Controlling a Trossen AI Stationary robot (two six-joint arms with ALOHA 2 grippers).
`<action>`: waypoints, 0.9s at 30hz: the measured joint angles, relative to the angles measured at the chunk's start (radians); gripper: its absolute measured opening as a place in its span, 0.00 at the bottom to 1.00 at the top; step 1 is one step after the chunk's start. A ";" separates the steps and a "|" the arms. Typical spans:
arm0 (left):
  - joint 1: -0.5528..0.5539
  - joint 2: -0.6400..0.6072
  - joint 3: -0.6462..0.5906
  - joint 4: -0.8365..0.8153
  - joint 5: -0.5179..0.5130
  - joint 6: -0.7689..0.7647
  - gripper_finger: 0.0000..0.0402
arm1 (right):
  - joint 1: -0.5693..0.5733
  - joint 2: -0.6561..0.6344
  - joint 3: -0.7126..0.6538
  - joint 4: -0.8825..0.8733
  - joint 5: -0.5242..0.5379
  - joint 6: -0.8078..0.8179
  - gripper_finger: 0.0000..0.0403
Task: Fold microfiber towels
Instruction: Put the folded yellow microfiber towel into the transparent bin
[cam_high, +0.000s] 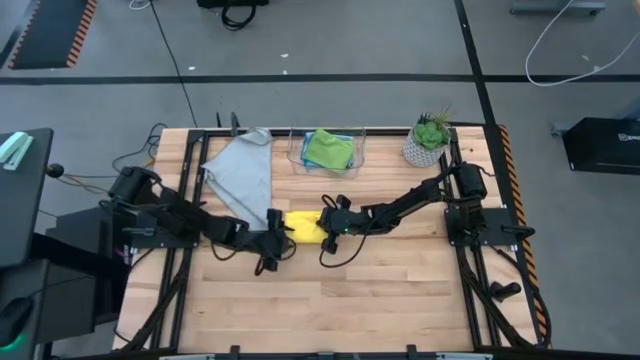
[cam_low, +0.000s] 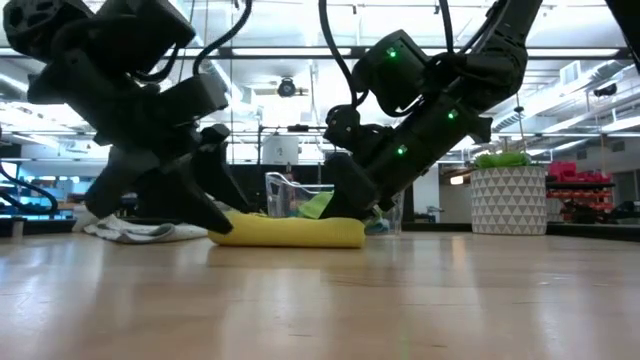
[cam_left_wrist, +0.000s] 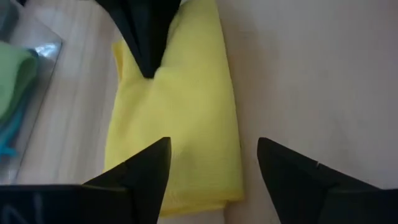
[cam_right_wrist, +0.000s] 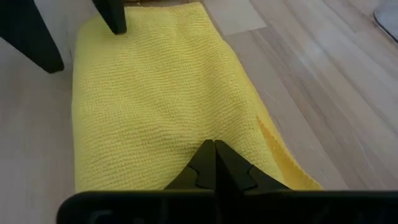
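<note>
Both end effectors at the folded yellow towel, middle of the worktop.

High view: the yellow towel (cam_high: 305, 226) lies on the worktop (cam_high: 330, 300) between the left end effector (cam_high: 277, 238) and the right end effector (cam_high: 327, 226). Left wrist view: the left fingers (cam_left_wrist: 146, 174) are spread above the towel's end. Right wrist view: the right fingers (cam_right_wrist: 214, 163) are pressed together on the towel.

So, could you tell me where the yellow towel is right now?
In the high view the yellow towel lies folded mid-table, between the left gripper and right gripper, just right of the grey towel.
</note>
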 joint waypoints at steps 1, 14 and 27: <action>0.000 0.009 0.007 0.001 -0.003 0.013 0.62 | 0.000 0.000 0.000 0.001 0.000 0.000 0.01; 0.032 0.058 0.021 -0.044 -0.004 0.034 0.46 | 0.004 0.000 0.000 0.014 0.000 0.003 0.01; 0.036 0.061 0.018 -0.077 -0.055 0.035 0.05 | 0.004 -0.066 0.000 -0.063 -0.005 0.019 0.08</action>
